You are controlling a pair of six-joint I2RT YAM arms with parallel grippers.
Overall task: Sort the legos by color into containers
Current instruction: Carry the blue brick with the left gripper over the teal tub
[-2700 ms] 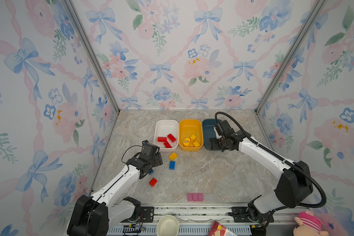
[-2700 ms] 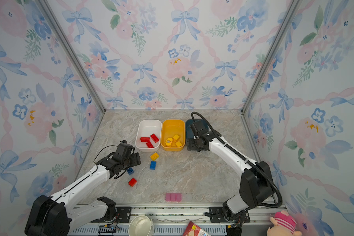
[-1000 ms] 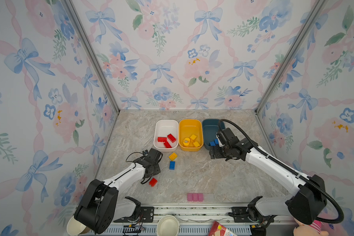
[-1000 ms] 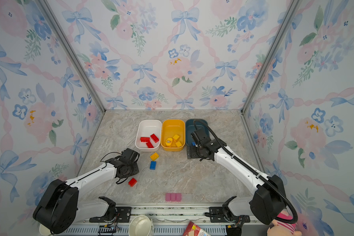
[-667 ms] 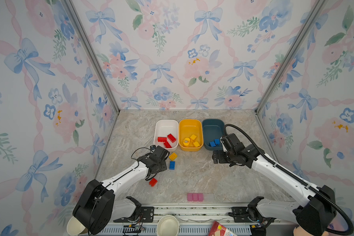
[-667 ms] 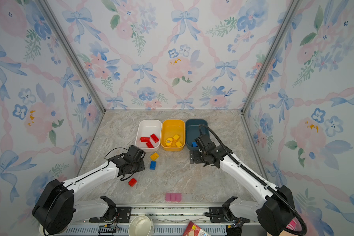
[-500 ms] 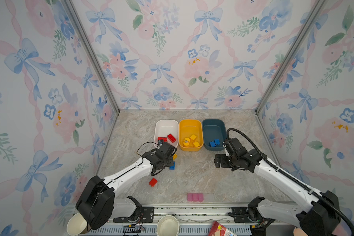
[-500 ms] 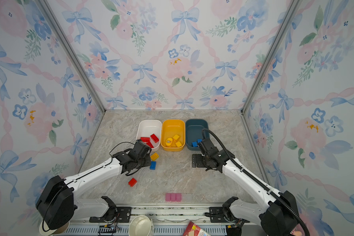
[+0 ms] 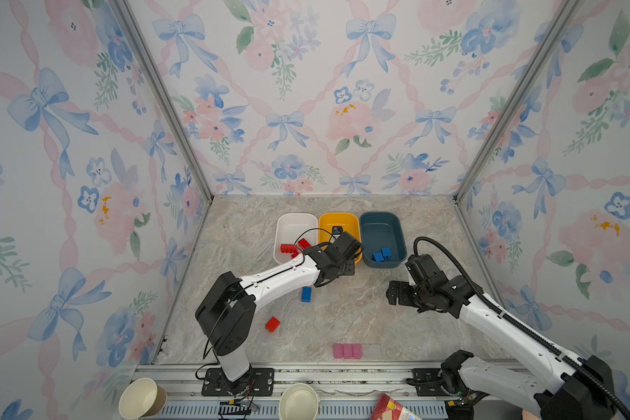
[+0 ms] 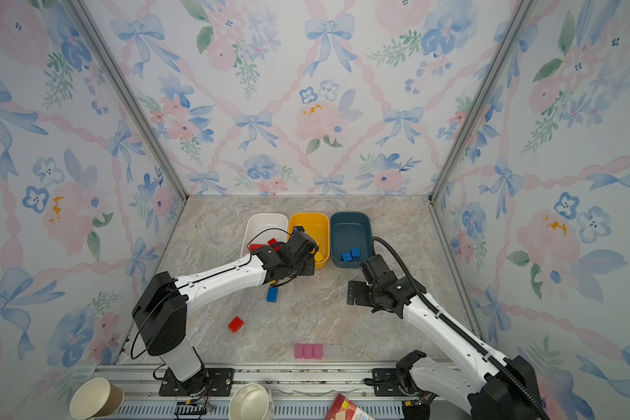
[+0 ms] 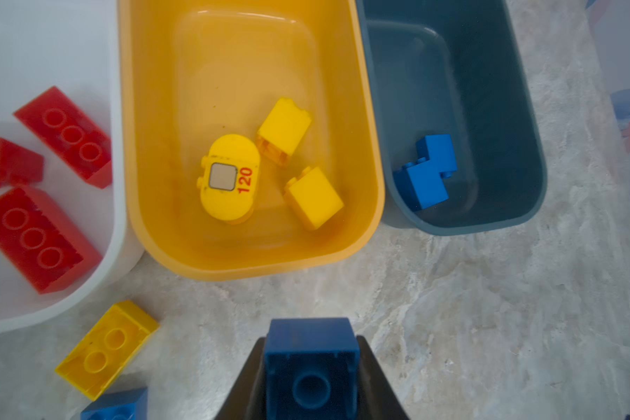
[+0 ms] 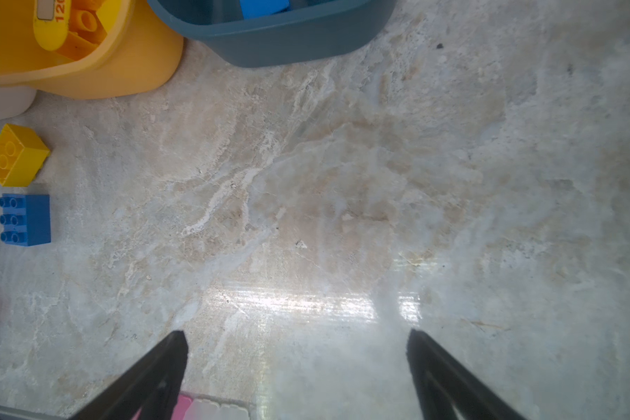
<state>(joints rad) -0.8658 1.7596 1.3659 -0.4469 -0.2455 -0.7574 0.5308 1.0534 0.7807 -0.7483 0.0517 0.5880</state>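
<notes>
Blue plastic fills the left gripper (image 11: 311,343): its jaws are clamped on a dark blue brick (image 11: 310,374) (hollow side to the wrist camera), held clear of the counter (image 9: 360,316). That gripper now hangs at the near end of the yellow tub (image 9: 337,218), having crossed over from in front of the white tub (image 9: 295,223) half a second ago. Further out, the right gripper (image 12: 295,345) has its jaws spread wide with nothing between them, above bare counter. It has drawn back from the teal tub (image 9: 381,225) toward the front right corner. Two blue bricks (image 9: 382,254) lie in that tub's near end. A yellow brick (image 11: 106,349), a loose blue brick (image 9: 306,294) and a red brick (image 9: 272,323) lie left of the counter's middle, unmoved.
</notes>
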